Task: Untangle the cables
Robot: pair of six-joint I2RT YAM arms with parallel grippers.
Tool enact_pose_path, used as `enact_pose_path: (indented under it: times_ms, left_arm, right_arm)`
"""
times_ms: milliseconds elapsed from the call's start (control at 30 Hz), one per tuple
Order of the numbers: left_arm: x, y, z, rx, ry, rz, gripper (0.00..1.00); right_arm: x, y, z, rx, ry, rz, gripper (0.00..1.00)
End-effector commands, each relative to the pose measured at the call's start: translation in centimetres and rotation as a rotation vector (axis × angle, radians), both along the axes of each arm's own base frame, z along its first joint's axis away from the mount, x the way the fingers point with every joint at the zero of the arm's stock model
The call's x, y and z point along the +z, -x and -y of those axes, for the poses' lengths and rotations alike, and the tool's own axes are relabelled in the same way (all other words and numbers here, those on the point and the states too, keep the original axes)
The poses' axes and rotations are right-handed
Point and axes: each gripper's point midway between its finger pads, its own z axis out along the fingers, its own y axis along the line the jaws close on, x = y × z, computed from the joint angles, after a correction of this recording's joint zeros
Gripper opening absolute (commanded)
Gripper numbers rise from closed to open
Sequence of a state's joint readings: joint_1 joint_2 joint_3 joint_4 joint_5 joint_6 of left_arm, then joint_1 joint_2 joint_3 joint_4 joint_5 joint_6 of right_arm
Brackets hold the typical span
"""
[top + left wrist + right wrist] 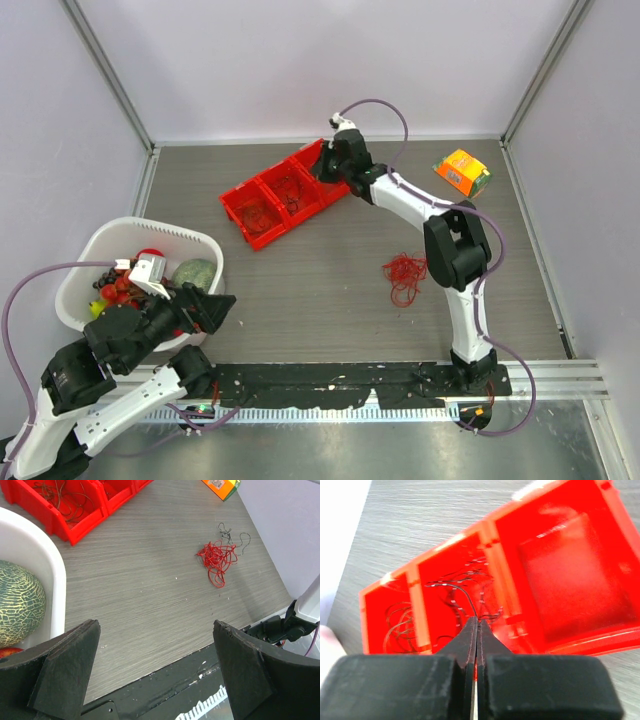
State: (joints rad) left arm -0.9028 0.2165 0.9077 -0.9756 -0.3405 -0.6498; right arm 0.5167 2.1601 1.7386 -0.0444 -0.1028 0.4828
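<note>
A clump of thin red cables point(404, 272) lies on the table beside the right arm; in the left wrist view it point(216, 560) has a thin dark wire point(232, 535) trailing from it. My right gripper point(325, 165) hangs over the red three-compartment bin point(262, 232) and is shut on a thin dark wire point(462, 597) that rises from the middle compartment to the closed tips point(477, 622). More dark wires point(397, 625) lie in the left compartment. My left gripper point(215, 305) is open and empty point(155, 630) over the table's near edge.
A white basket point(150, 228) with a green melon point(195, 272) and small fruit stands at the left, close to my left gripper. An orange box point(462, 172) sits at the back right. Walls enclose the table on three sides.
</note>
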Motion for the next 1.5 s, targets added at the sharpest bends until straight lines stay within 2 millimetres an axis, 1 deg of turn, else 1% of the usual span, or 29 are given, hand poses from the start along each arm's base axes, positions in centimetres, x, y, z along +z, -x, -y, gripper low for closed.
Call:
enact_pose_path:
  times_ms: [0,33,67,200,233,333,367,400,433,467,500,533,667,800,867,900,1033,1067,1100,1133,1167,1200,1233,1267,1300,1333,1367,1433,1467]
  left_arm:
    - [1.0,-0.3,0.3,0.004,0.03,0.03,1.0]
    - [1.1,-0.3,0.2,0.003,0.035,0.032,1.0]
    - [1.1,-0.3,0.2,0.005,0.037,0.034,1.0]
    - [1.1,-0.2,0.2,0.002,0.039,0.034,1.0]
    - [1.1,-0.2,0.1,0.002,0.039,0.034,1.0]
    - [1.1,-0.2,0.2,0.002,0.038,0.033,1.0]
    - [1.2,-0.1,0.1,0.001,0.042,0.034,1.0]
    - [1.1,-0.1,0.1,0.0,0.038,0.033,1.0]
    - [1.1,-0.1,0.1,-0.001,0.04,0.034,1.0]
    - [1.1,-0.1,0.1,-0.003,0.041,0.034,1.0]
    - [1.2,-0.1,0.1,-0.001,0.044,0.036,1.0]
    - [1.1,-0.1,0.1,-0.001,0.042,0.036,0.99]
    - [1.2,-0.1,0.2,-0.001,0.042,0.036,1.0]
    - [1.3,-0.1,0.1,-0.002,0.045,0.04,1.0]
    - [1.2,-0.1,0.2,-0.003,0.045,0.039,1.0]
    - [1.2,-0.1,0.2,-0.005,0.043,0.038,1.0]
    - [1.1,-0.2,0.3,-0.005,0.04,0.035,1.0]
    - [1.1,-0.2,0.3,-0.006,0.038,0.034,1.0]
    - [1.1,-0.2,0.3,-0.006,0.037,0.033,0.99]
    - [1.2,-0.2,0.4,-0.008,0.038,0.034,0.99]
    - [1.2,-0.2,0.4,-0.008,0.038,0.034,1.0]
    - [1.1,-0.1,0.4,-0.009,0.037,0.033,1.0]
    - [1.1,-0.1,0.3,-0.008,0.038,0.034,1.0]
    - [1.2,-0.1,0.3,-0.008,0.04,0.038,1.0]
    - [1.1,-0.1,0.4,-0.011,0.039,0.036,0.99]
    - [1.2,-0.1,0.3,-0.01,0.041,0.037,1.0]
    - [1.2,-0.1,0.3,-0.011,0.042,0.038,1.0]
    - [1.2,-0.1,0.5,-0.015,0.039,0.036,1.0]
    - [1.2,-0.1,0.5,-0.018,0.039,0.037,1.0]
  right_arm:
    - [6.7,1.9,-1.8,-0.008,0.066,0.175,0.01]
    - [5.9,2.2,-2.4,0.001,0.063,0.155,0.01]
    - [5.9,2.2,-2.7,0.002,0.056,0.147,0.01]
    - [2.8,2.5,-4.1,-0.004,0.061,0.092,0.01]
    - [2.5,2.4,-4.0,-0.018,0.064,0.092,0.01]
    - [0.4,2.2,-4.7,-0.026,0.077,0.071,0.01]
    - [0.1,1.8,-4.5,-0.039,0.089,0.072,0.01]
    - [-0.8,1.7,-4.5,-0.043,0.102,0.063,0.01]
    - [-0.9,1.5,-4.7,-0.042,0.104,0.065,0.01]
    - [-2.0,1.4,-4.8,-0.038,0.118,0.052,0.01]
    - [-1.9,1.2,-5.0,-0.037,0.121,0.05,0.01]
    - [-3.1,1.1,-5.1,-0.034,0.137,0.034,0.01]
    - [-3.9,0.6,-5.2,-0.037,0.164,0.025,0.01]
    - [-2.7,0.8,-4.9,-0.05,0.169,0.027,0.13]
    - [-1.8,1.3,-4.8,-0.056,0.167,0.017,0.19]
    - [-1.3,1.7,-4.6,-0.067,0.166,0.008,0.25]
    - [0.7,3.1,-3.6,-0.099,0.154,-0.024,0.36]
    - [0.5,3.6,-3.1,-0.102,0.164,-0.037,0.36]
    - [1.7,3.8,-2.8,-0.11,0.151,-0.024,0.37]
    - [1.7,4.2,-2.4,-0.112,0.157,-0.031,0.38]
    - [3.4,4.5,-2.1,-0.112,0.144,-0.007,0.39]
    - [2.9,5.1,-1.6,-0.115,0.159,-0.018,0.4]
    - [4.8,5.5,-1.1,-0.119,0.144,0.008,0.41]
    - [4.3,6.0,-0.4,-0.123,0.158,-0.001,0.44]
    - [6.0,6.4,0.3,-0.129,0.148,0.024,0.45]
    - [5.8,6.8,1.3,-0.137,0.157,0.015,0.47]
    - [6.9,7.4,2.0,-0.14,0.148,0.028,0.48]
    - [7.7,8.1,4.4,-0.167,0.149,0.032,0.51]
    - [7.2,8.6,6.2,-0.189,0.159,0.017,0.52]
